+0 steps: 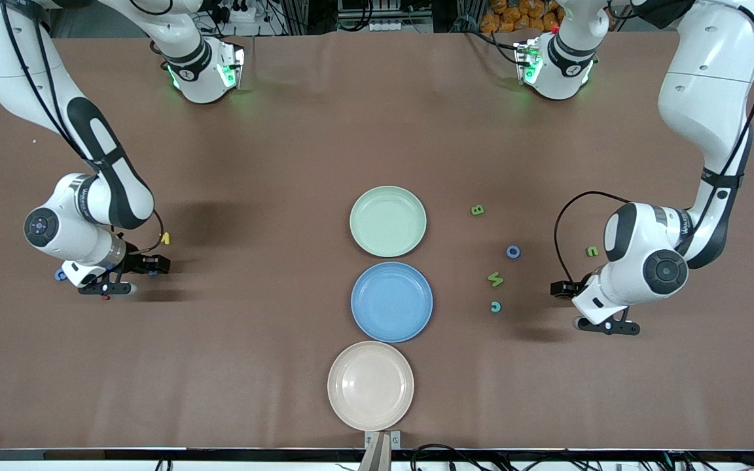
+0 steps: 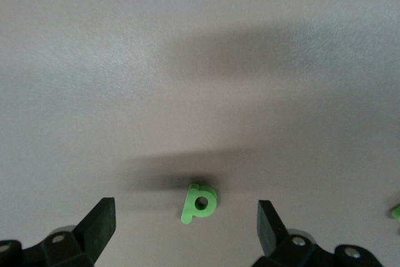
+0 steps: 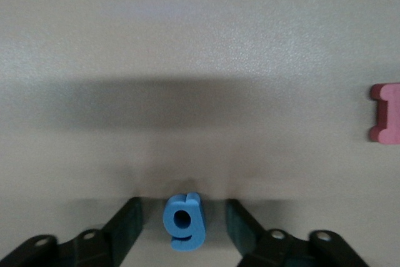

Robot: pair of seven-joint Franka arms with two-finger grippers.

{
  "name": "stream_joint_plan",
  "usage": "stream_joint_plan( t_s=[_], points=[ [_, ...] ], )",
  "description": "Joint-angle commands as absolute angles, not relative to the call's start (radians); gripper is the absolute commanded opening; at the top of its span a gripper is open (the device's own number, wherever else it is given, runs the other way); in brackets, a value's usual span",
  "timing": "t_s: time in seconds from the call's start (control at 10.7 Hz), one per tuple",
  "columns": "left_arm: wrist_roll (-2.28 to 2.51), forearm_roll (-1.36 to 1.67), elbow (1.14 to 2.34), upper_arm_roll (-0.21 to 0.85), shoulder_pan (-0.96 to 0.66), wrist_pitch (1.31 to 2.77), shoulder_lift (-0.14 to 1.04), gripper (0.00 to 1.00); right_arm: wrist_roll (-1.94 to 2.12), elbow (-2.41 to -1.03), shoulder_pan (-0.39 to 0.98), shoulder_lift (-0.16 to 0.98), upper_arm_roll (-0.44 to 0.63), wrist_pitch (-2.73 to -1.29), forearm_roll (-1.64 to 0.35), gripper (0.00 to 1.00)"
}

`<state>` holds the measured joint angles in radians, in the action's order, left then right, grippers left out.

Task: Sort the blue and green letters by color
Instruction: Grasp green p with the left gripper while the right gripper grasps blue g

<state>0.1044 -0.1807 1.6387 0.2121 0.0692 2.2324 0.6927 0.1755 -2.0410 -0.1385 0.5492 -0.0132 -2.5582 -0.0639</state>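
- The right gripper (image 3: 181, 220) is down at the table (image 1: 272, 131) toward the right arm's end, fingers (image 3: 128, 220) partly drawn in around a blue g (image 3: 183, 219); a sliver of table shows on each side of the letter, so the pads flank it and do not yet pinch it.
- The blue g lies flat, midway between the fingers, its long axis running along the fingers and across the line on which they close; its bowl has a small round hole, its tail curls toward the wrist; by my judgement a straight squeeze is all the grasp needs.
- A pink I-shaped piece (image 3: 384, 114) lies well apart from it; a yellow letter (image 1: 165, 238) lies near the same arm.
- The left gripper (image 2: 187, 220) hangs low over the table toward the left arm's end, fingers spread wide and holding nothing; a green P (image 2: 200, 202) lies flat between them, near the middle, its stem slanting.
- Nearer the table's middle lie a green B (image 1: 477, 210), a blue O (image 1: 513, 251), a green M (image 1: 495, 279), a teal letter (image 1: 495, 306), and a green piece (image 1: 592, 251) just beside the left arm.
- The green plate (image 1: 388, 221), blue plate (image 1: 391, 301) and beige plate (image 1: 370, 384) stand in a row at the middle, each bare; the right arm is nearer the g, the left nearer the P.
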Motion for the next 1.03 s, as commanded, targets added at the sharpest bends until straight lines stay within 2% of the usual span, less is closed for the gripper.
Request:
stream_joint_plan(
  t_s=[0.0,0.37,0.65,0.84,0.93],
  points=[
    [0.106,-0.232,1.674,0.210,0.071,2.269,0.699,1.00,0.209,-2.075,-0.163,0.535,-0.017,-2.565,-0.071,0.29],
    [0.104,-0.241,1.726,0.210,0.074,2.316,0.696,1.00,0.203,-2.065,-0.164,0.512,-0.018,-2.542,-0.072,0.14],
    [0.104,-0.241,1.733,0.213,0.083,2.316,0.693,1.00,0.193,-2.019,-0.164,0.483,-0.018,-2.436,-0.083,0.13],
    [0.109,-0.229,1.733,0.213,0.083,2.316,0.693,1.00,0.161,-2.003,-0.153,0.480,-0.018,-2.433,-0.087,0.13],
    [0.132,-0.224,1.732,0.213,0.089,2.316,0.693,0.79,0.157,-2.000,-0.149,0.482,-0.018,-2.433,-0.087,0.13]
  ],
)
